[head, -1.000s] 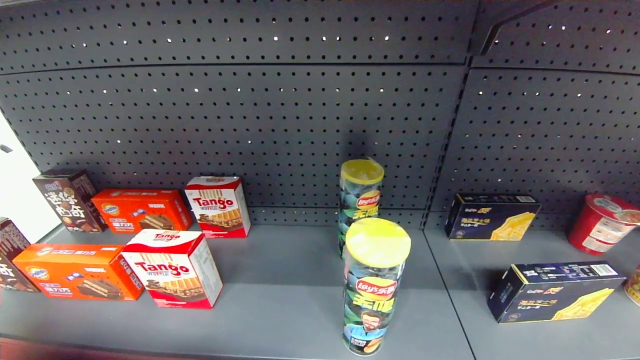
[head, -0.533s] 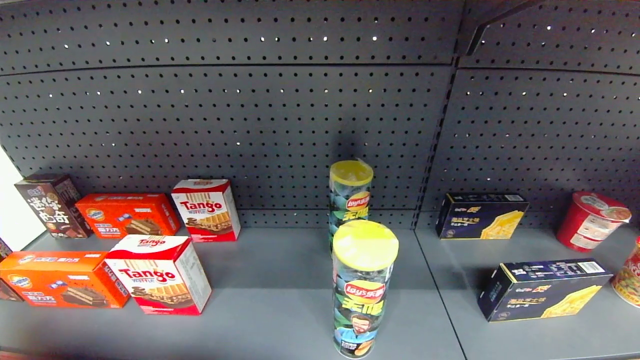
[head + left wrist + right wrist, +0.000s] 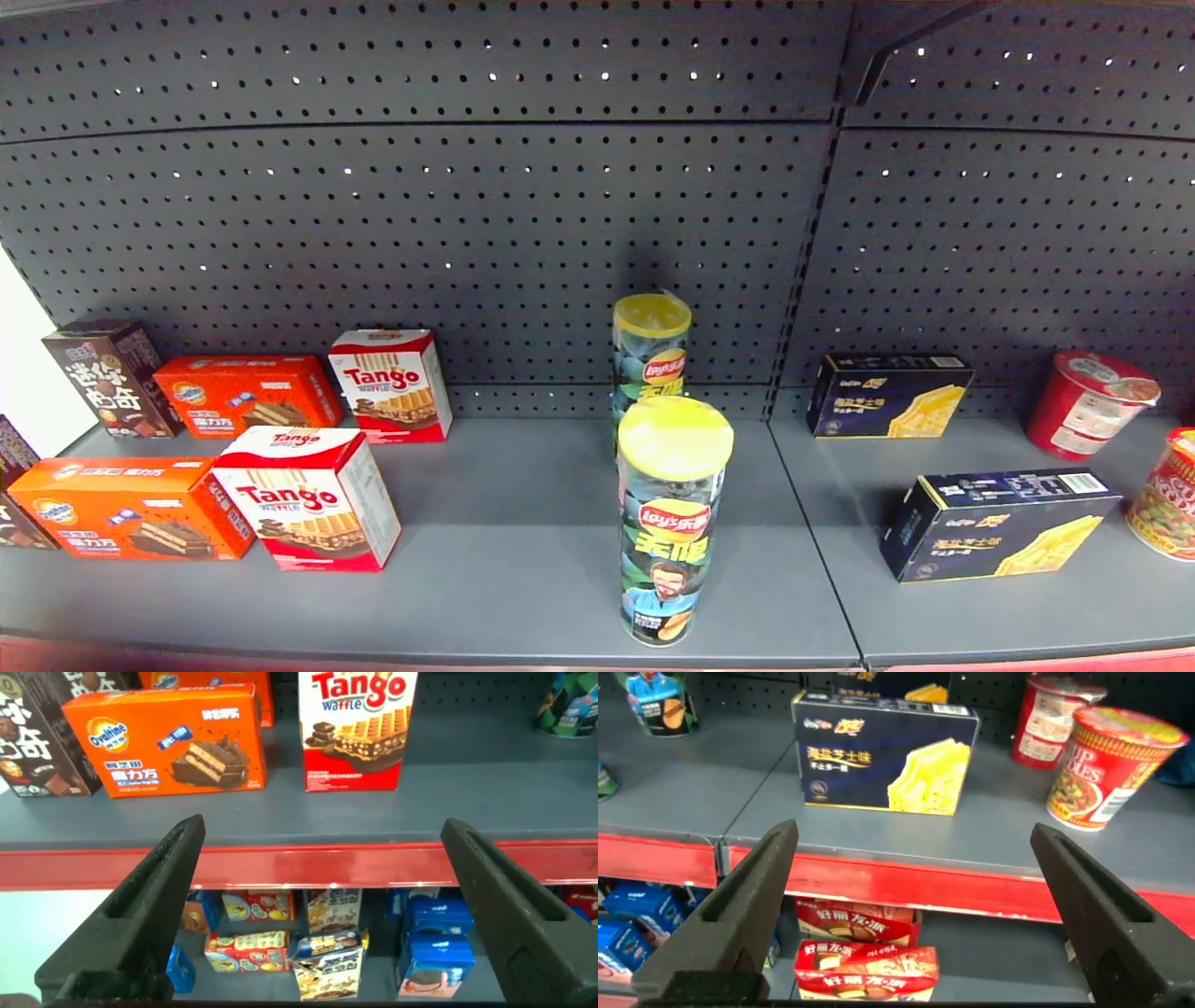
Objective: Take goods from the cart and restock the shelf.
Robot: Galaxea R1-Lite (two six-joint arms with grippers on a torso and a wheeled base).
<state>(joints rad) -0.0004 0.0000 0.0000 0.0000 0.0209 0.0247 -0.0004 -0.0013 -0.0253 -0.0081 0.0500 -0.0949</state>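
A: Quick, where are the goods?

B: On the shelf [image 3: 523, 523], all standing free. Two chip cans upright mid-shelf, the front can [image 3: 672, 523] near the edge and the rear can [image 3: 650, 359] right behind it by the pegboard. Wafer boxes [image 3: 313, 499] and orange cake boxes [image 3: 131, 509] to the left, dark blue boxes [image 3: 994, 523] and a red cup [image 3: 1088, 403] to the right.

A: Grippers?

B: Left gripper [image 3: 322, 831] has its jaws spread wide with nothing between them, and it sits low in front of the red shelf edge [image 3: 308, 863], facing the wafer and cake boxes. Right gripper [image 3: 915, 833] is the same, released and empty, facing a dark blue box and a noodle cup [image 3: 1097, 765].

A: Step?

B: Looks like it's between items, with nothing carried. There's a wide bare stretch between the wafers and the cans.

A: Next?

B: Probably turn to the cart and grab one item. The jaws are already wide enough for a can or a box. Then place it in the bare stretch, clear of the front can, which is tall and tips easily.
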